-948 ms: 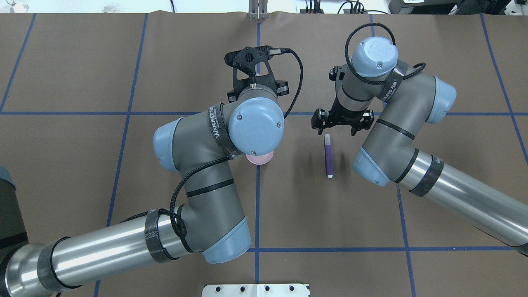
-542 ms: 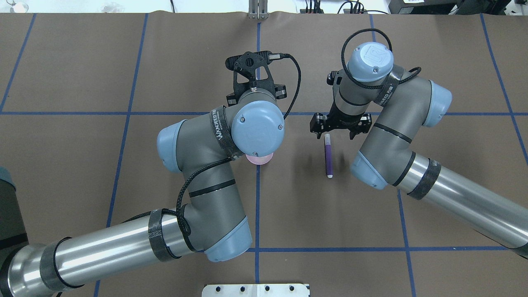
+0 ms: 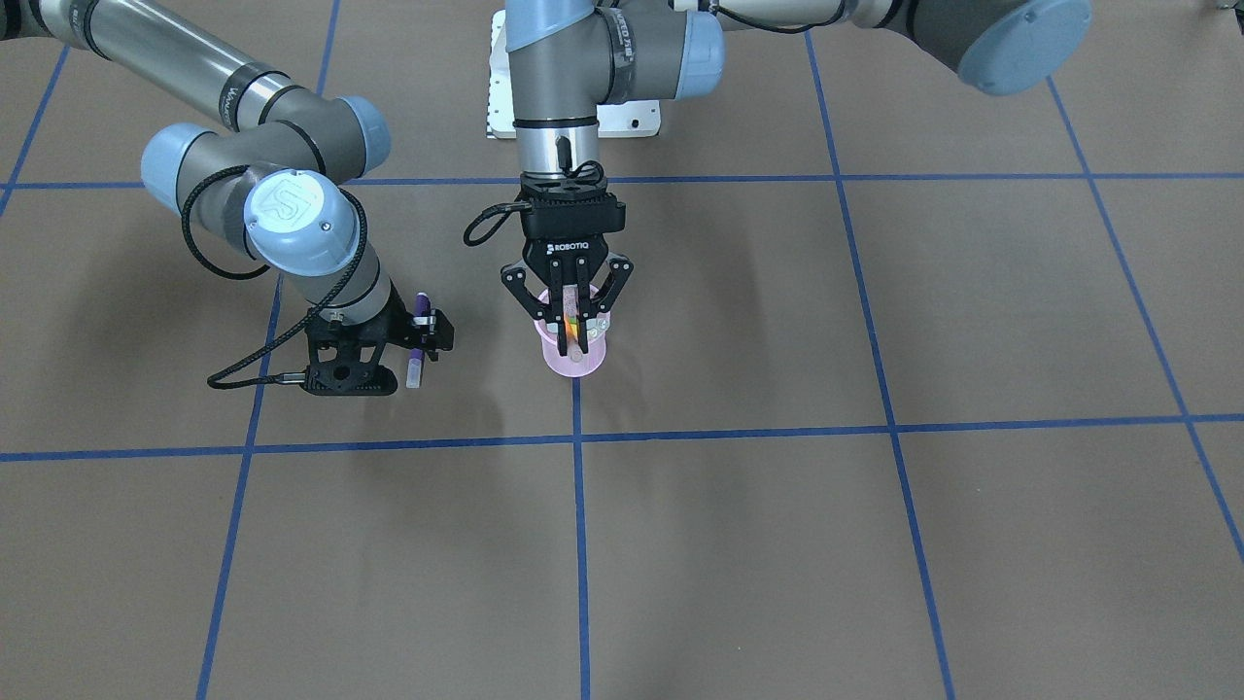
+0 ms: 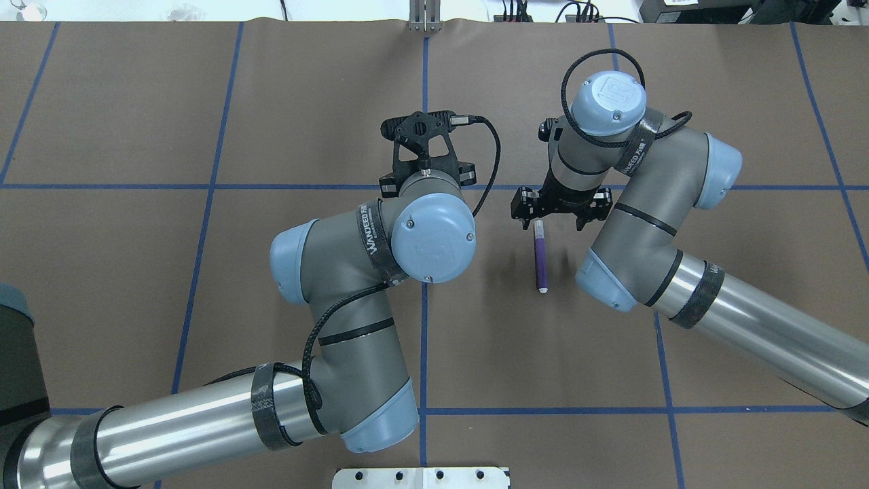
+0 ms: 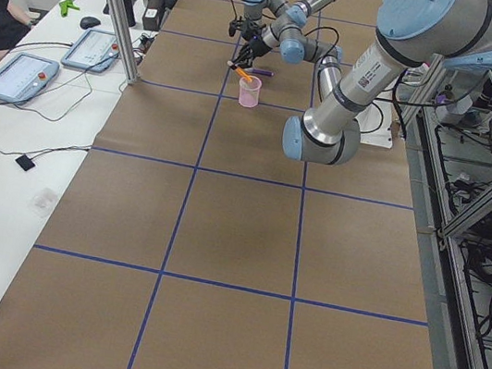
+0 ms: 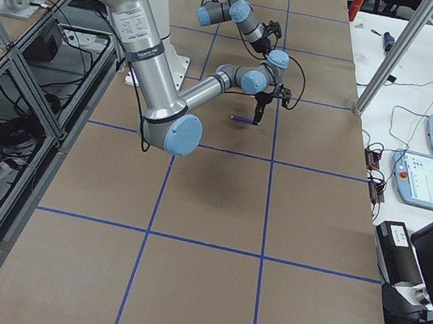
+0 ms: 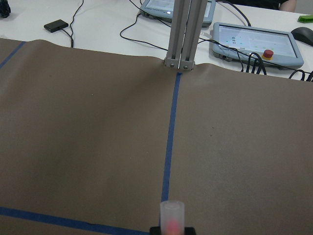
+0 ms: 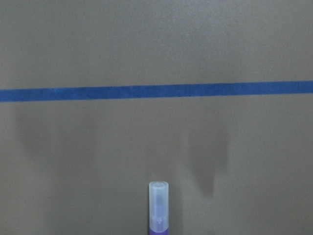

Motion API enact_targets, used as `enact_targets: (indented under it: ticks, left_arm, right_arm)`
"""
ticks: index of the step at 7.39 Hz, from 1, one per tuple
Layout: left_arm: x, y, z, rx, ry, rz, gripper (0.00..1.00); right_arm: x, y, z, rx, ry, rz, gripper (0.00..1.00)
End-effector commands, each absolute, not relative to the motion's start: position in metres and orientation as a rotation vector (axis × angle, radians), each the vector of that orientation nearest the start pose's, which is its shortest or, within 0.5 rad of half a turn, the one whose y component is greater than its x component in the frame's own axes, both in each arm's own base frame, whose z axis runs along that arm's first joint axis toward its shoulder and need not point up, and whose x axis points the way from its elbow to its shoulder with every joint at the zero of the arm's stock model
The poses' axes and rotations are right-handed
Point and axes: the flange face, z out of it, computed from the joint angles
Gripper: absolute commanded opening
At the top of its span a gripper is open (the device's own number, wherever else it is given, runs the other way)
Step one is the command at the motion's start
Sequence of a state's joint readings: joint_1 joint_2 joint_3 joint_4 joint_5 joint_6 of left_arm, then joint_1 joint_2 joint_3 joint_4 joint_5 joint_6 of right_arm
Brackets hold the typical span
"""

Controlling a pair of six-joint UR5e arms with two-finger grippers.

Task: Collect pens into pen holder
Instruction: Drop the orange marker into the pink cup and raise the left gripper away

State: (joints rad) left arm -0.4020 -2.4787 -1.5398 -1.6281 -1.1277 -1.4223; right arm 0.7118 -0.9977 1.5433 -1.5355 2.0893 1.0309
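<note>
The pink mesh pen holder stands on the centre blue line and also shows in the exterior left view. My left gripper is tilted over it, shut on the orange pen, whose lower end is inside the cup. Its clear cap shows in the left wrist view. Green-yellow colour shows inside the cup. The purple pen lies flat on the table. My right gripper is low over its clear cap end, and appears open with black finger parts on either side. The cup is hidden in the overhead view.
Brown paper with blue tape lines covers the table. A white mounting plate sits at the robot's edge. A metal post and operator tablets stand beyond the far edge.
My left wrist has shifted toward the robot and a little right, and now covers the pink cup in the overhead view. My right wrist has edged toward the purple pen's cap end. The pen has not moved.
</note>
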Motion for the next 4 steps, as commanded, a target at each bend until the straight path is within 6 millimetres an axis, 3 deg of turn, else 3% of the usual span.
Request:
enact_targets:
  ticks: [1,3,4]
  left_arm:
    - [0.601,-0.433,0.103,0.650,0.769,-0.430,0.18]
    - [0.599,-0.434,0.102,0.656,0.765,-0.421,1.00]
    - [0.590,-0.437,0.095,0.669,0.771,-0.410,1.00]
  right_arm:
    - [-0.474,-0.520,0.336,-0.077,-0.751,0.011,1.00]
    - [-0.481,-0.522,0.343,-0.063,-0.771,0.006,1.00]
    - [-0.482,-0.522,0.344,-0.065,-0.769,0.006,1.00]
